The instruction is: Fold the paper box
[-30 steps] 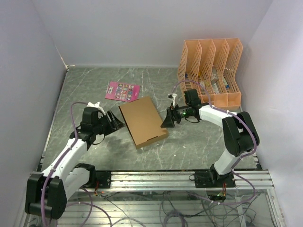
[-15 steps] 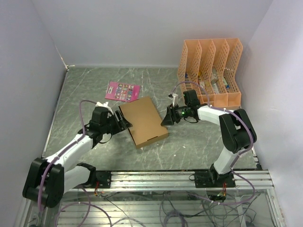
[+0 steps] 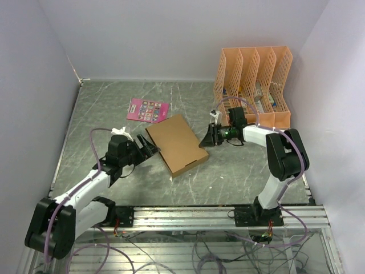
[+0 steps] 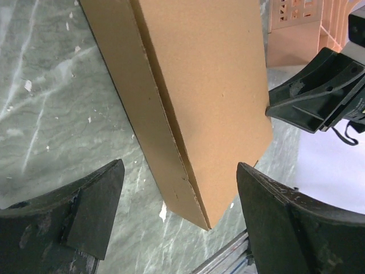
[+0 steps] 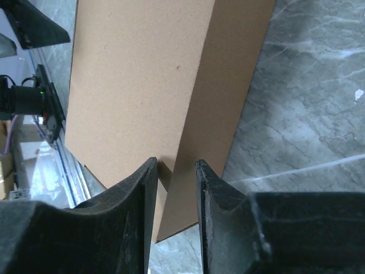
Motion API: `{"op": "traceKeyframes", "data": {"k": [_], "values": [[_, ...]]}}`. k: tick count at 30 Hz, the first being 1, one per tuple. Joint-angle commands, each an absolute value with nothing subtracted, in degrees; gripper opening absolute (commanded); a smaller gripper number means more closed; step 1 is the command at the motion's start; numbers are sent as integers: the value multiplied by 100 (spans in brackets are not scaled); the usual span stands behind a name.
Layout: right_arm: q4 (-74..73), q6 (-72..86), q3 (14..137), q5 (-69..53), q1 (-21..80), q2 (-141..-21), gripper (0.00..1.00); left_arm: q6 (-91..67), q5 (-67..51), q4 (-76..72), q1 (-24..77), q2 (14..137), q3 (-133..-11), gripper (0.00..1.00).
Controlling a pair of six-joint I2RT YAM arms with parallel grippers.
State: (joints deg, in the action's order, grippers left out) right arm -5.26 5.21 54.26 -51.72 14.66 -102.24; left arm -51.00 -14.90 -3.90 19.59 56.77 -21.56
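Box (image 3: pixel 175 145) between left gripper (image 3: pixel 151 148), right gripper (image 3: pixel 203 138)

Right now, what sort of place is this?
Probably a robot test bench in a lab: two robot arms bolted to a metal rail, plain walls around the table, loose cables below.

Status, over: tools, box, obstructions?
Left tool open, left of paper box. Right tool nearly closed at right edge, grip unclear. Box closed, lying flat. Pink card at its back edge, organizer clear of it.
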Motion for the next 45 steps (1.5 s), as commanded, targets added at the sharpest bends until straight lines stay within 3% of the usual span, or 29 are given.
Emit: {"op": "traceKeyframes", "data": {"k": [1, 4, 7, 10, 17, 27, 36, 45], "values": [[-801, 383, 5508, -5007, 1188, -10560, 30, -5762, -1904, -1958, 1940, 5988, -1776, 93], [-893, 247, 5608, -5546, 1166, -10489, 37, -5804, -1887, -2265, 2017, 6137, -1710, 94], [-930, 117, 5587, -5593, 1169, -10191, 60, -5723, -1711, -2190, 2131, 6071, -1776, 94], [-782, 230, 5437, -5583, 1167, -10016, 69, -5674, -1638, -2006, 2159, 6149, -1834, 93], [-1019, 129, 5572, -5493, 1240, -10221, 67, -5677, -1688, -2330, 2232, 6681, -1841, 75], [-1158, 15, 5682, -5410, 1429, -10242, 65, -5344, -1767, -2159, 2239, 7328, -2298, 61], [-1442, -164, 5992, -5367, 1612, -10121, 63, -5212, -1951, -2353, 2236, 7954, -2363, 32], [-2361, -479, 6787, -5311, 1934, -9632, 62, -5203, -2073, -2440, 2238, 8105, -2492, 27]]}}
